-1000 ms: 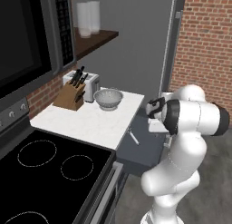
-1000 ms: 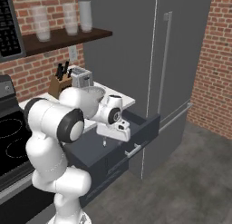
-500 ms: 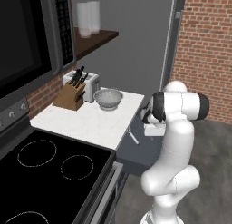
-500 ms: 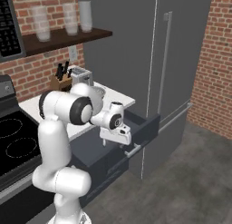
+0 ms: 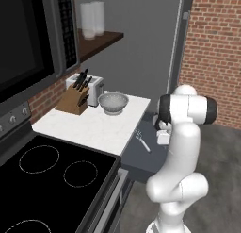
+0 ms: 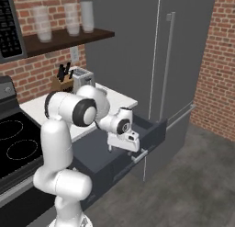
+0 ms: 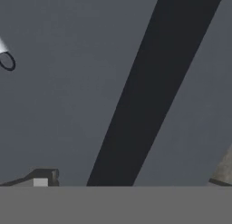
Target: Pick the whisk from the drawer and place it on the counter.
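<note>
Left base view: whisk [image 5: 142, 140] lies flat in the open drawer [image 5: 153, 159], beside the counter [image 5: 94, 126] edge, just off to the side of the gripper [image 5: 163, 137]. To do this well, line the jaws across the thin handle before dropping.

Right base view: gripper [image 6: 123, 142] hangs over the drawer [image 6: 153, 129]; arm hides the whisk.

Hand view: jaws look spread wide, nothing between; whisk [image 7: 5, 57] cut off at the edge, head out of frame.

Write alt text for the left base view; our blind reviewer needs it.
A small silver wire whisk lies in an open dark grey drawer beside a white speckled counter. The white robot arm's gripper hangs over the drawer right of the whisk, apart from it.
</note>
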